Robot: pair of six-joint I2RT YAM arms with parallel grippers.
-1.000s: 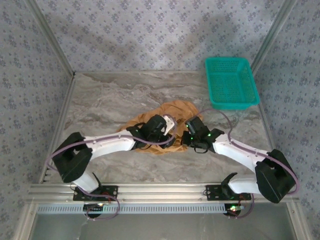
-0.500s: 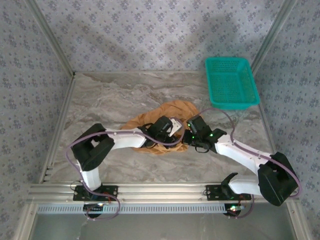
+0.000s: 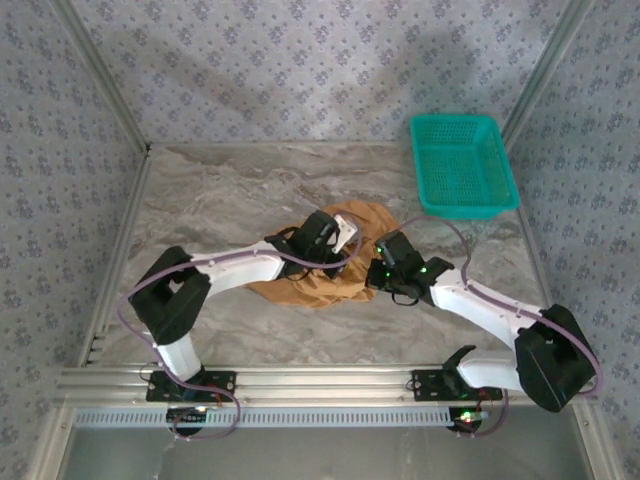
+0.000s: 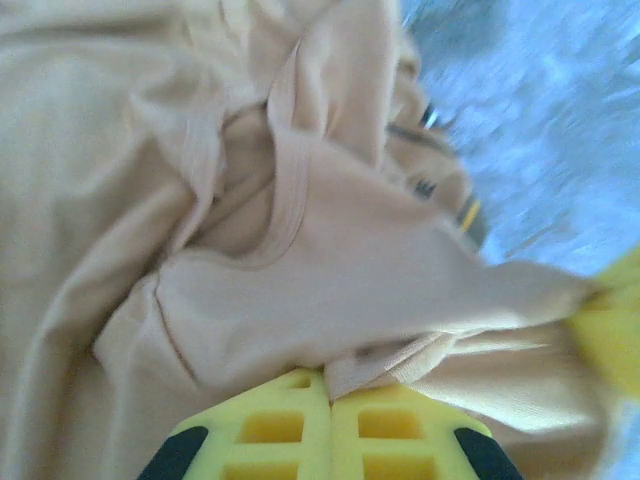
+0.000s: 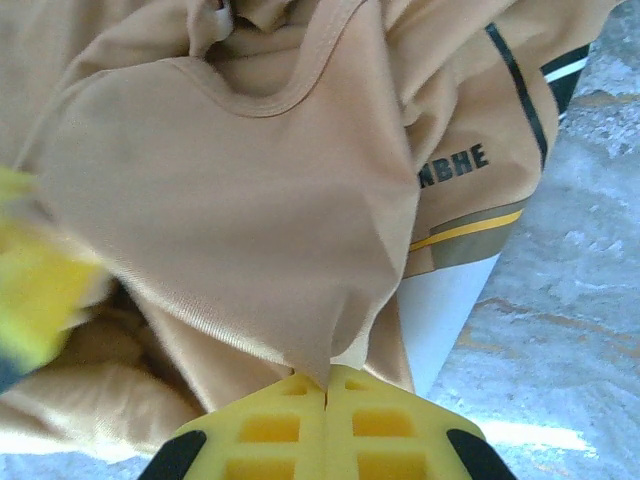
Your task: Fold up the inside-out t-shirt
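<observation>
The inside-out t-shirt [image 3: 318, 288] lies crumpled in a caramel heap at the middle of the marble table [image 3: 220, 190]. My left gripper [image 3: 340, 234] sits over its middle, shut on a fold of cloth near the collar seam [image 4: 285, 190]; the pinch shows at the left gripper's tips [image 4: 331, 384]. Just to the right, my right gripper [image 3: 386, 252] is shut on a peak of the same shirt [image 5: 230, 190], pinched at the right gripper's tips [image 5: 328, 378]. Beside it lie a printed patch with dark letters [image 5: 455, 163] and a white label [image 5: 440, 310].
A teal plastic basket [image 3: 462, 165] stands at the back right of the table. Patterned walls close in the back and both sides. Both arms cross the near half of the table toward the shirt.
My left gripper has closed on the shirt and moved toward the far side, drawing cloth with it. The right gripper has kept its grip and barely shifted.
</observation>
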